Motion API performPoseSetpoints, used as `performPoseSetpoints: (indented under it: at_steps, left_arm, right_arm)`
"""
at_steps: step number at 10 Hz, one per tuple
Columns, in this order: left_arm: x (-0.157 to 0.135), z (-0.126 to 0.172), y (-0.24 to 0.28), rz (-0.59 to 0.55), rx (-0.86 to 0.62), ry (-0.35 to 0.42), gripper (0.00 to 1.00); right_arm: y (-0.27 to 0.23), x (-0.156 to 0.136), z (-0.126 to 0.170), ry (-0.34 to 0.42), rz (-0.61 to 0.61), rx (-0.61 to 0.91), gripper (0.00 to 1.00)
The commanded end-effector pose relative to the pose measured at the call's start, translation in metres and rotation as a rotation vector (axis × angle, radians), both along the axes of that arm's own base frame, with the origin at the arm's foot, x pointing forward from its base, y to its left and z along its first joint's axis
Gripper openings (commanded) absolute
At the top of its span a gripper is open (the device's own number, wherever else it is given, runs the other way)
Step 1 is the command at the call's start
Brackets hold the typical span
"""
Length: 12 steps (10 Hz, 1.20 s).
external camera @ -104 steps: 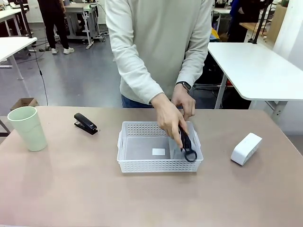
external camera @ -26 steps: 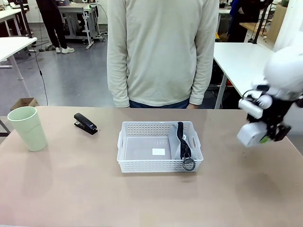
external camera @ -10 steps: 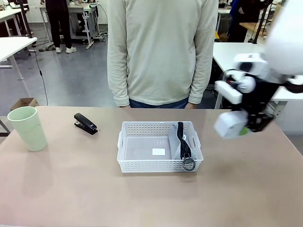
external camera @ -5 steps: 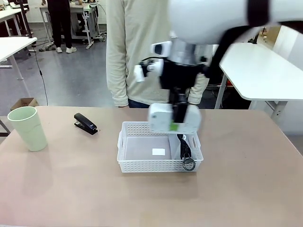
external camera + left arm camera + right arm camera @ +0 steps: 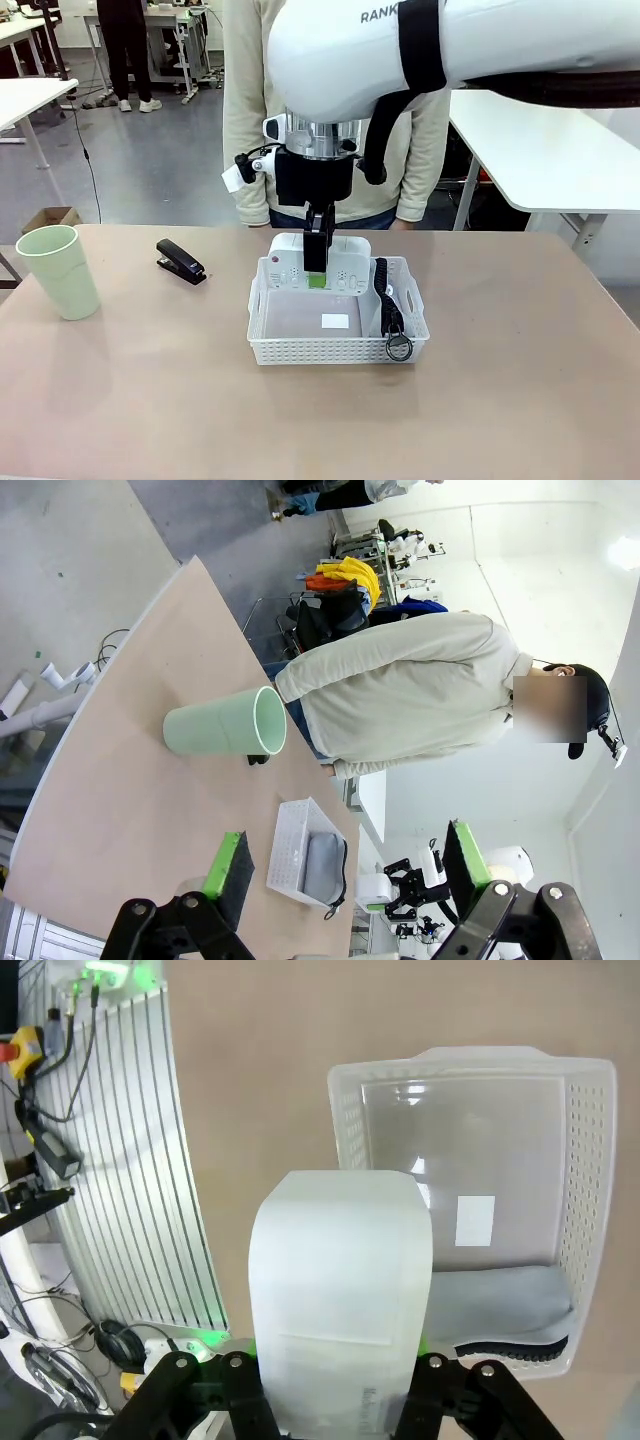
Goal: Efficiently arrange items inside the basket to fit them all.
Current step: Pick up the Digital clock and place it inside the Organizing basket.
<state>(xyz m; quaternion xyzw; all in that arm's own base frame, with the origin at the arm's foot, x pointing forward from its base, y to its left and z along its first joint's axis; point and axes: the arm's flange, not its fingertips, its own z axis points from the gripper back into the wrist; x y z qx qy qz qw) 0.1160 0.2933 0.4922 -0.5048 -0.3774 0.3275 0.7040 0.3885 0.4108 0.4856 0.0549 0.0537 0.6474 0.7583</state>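
Note:
My right gripper is shut on the white boxy device, holding it just above the far side of the white mesh basket. In the right wrist view the device sits between the fingers, over the near rim of the basket. The grey pouch stands on edge along the basket's right wall, black strap hanging over the front. Left of the basket lie a small black stapler and a pale green cup. My left gripper is open, held far from the cup.
A person in a pale sweater stands at the table's far edge, hands down. The basket floor left of the pouch holds just a small white label. White tables stand behind to the right.
My right arm has swung left across the table with the white device, from beside the basket's right to over it, and has come lower. Left gripper, stapler, cup and pouch are unmoved.

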Motion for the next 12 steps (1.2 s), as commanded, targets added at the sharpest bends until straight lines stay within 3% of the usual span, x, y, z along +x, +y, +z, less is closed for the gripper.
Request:
performPoseSetpoints:
  at_steps: [1, 2, 4, 6, 9, 12]
  left_arm:
    - [-0.008, 0.002, 0.001, 0.006, 0.01, -0.028, 1.0]
    - [-0.008, 0.002, 0.001, 0.006, 0.01, -0.028, 1.0]
    - [-0.008, 0.002, 0.001, 0.006, 0.01, -0.028, 1.0]
    - [-0.008, 0.002, 0.001, 0.006, 0.01, -0.028, 1.0]
    - [-0.008, 0.002, 0.001, 0.006, 0.01, -0.028, 1.0]
    - [-0.008, 0.002, 0.001, 0.006, 0.01, -0.028, 1.0]
  right_arm:
    - [0.003, -0.003, -0.003, -0.047, -0.14, -0.137, 0.54]
    - [0.009, 0.012, -0.014, -0.047, -0.185, -0.127, 0.54]
    - [0.005, 0.035, -0.046, -0.128, -0.032, -0.065, 0.54]
    - [-0.007, 0.053, -0.073, -0.067, -0.005, -0.002, 0.54]
    - [-0.015, 0.078, -0.115, -0.108, 0.153, 0.028, 0.54]
    - [-0.012, 0.081, -0.131, -0.081, 0.191, 0.032, 0.54]
